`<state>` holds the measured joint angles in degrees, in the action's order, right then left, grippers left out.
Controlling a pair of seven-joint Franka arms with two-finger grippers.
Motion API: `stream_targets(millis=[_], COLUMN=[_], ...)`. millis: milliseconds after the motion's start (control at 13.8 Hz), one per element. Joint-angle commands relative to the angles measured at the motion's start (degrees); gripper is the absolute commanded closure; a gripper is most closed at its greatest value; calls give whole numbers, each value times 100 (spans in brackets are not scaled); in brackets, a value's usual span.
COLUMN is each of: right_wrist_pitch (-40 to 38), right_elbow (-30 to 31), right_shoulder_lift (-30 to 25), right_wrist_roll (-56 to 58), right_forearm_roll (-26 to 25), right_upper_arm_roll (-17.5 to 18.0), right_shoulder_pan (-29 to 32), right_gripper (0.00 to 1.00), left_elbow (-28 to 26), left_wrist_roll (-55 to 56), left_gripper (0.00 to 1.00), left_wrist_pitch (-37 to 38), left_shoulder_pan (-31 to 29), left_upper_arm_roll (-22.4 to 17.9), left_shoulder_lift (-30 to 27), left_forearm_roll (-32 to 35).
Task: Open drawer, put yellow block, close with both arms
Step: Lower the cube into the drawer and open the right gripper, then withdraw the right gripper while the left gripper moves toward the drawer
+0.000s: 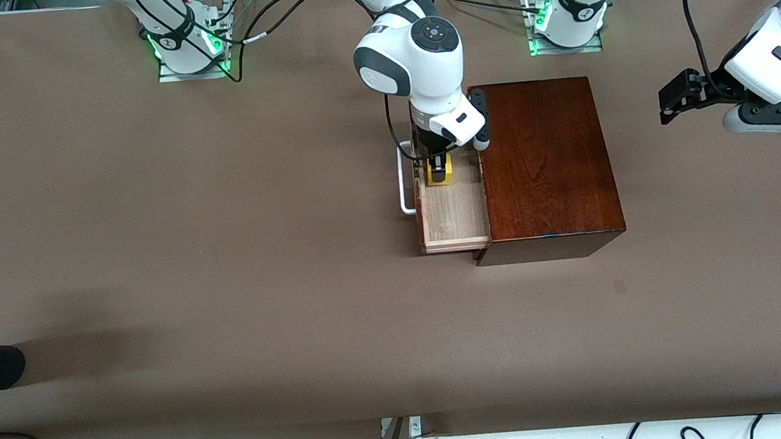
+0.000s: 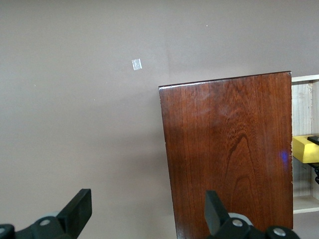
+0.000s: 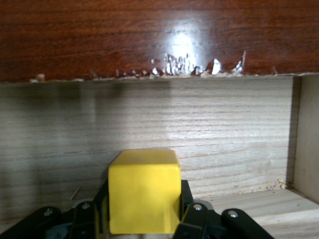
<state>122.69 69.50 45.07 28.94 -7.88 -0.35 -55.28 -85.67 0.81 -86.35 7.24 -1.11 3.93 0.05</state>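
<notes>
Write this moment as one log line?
drawer: open | right gripper: shut on yellow block, in drawer | left gripper: open, waiting

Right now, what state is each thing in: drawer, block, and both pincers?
Pale wooden drawer: pulled open.
Small yellow block: gripped, inside the drawer.
Right pincer: shut on the block, in the drawer.
Left pincer: open, empty, waiting above the table beside the glossy mahogany box.

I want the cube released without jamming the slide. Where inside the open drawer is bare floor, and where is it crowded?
Bare floor: the stretch of the drawer nearer the front camera, between its dark front and the wooden box. Crowded: the end nearer the robots' bases, where the right tool stands shut on the yellow block.
</notes>
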Motion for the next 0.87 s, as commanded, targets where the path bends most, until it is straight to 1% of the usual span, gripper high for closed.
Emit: stream_targets(millis=[0, 72, 145, 217, 434, 506, 651, 796], right_wrist_pitch=[36, 27, -16, -34, -165, -175, -201, -560], right_elbow=[450, 459, 459, 468, 468, 468, 424, 389], right_shoulder_lift=[-183, -218, -279, -340, -499, -560, -761, -1077], right_wrist_roll=[120, 112, 112, 94, 15, 15, 50, 50], right_forearm_roll=[-83, -56, -47, -30, 14, 101, 496, 585], right_upper_arm_roll=[-9, -9, -9, -18, -18, -27, -71, -71], right_shoulder_pan=[-10, -10, -10, -1, -1, 17, 60, 183], right_gripper=[75, 73, 63, 1, 0, 0, 0, 0], left_elbow=[-28, -28, -28, -28, -28, -28, -28, -28], left_wrist_roll=[-125, -125, -125, -116, -116, -125, -125, -134], left_gripper=[0, 0, 0, 0, 0, 0, 0, 0], left_wrist_pitch=[-5, 4, 13, 30, 39, 39, 39, 39], left_shoulder_pan=[-4, -4, -4, -4, 5, -4, -4, -4], left_upper_arm_roll=[-12, -3, 15, 23, 41, 41, -3, -12], left_shoulder_lift=[-41, -41, -41, -41, -59, -59, -67, -50], left_forearm_roll=[91, 91, 91, 91, 91, 83, 39, 12])
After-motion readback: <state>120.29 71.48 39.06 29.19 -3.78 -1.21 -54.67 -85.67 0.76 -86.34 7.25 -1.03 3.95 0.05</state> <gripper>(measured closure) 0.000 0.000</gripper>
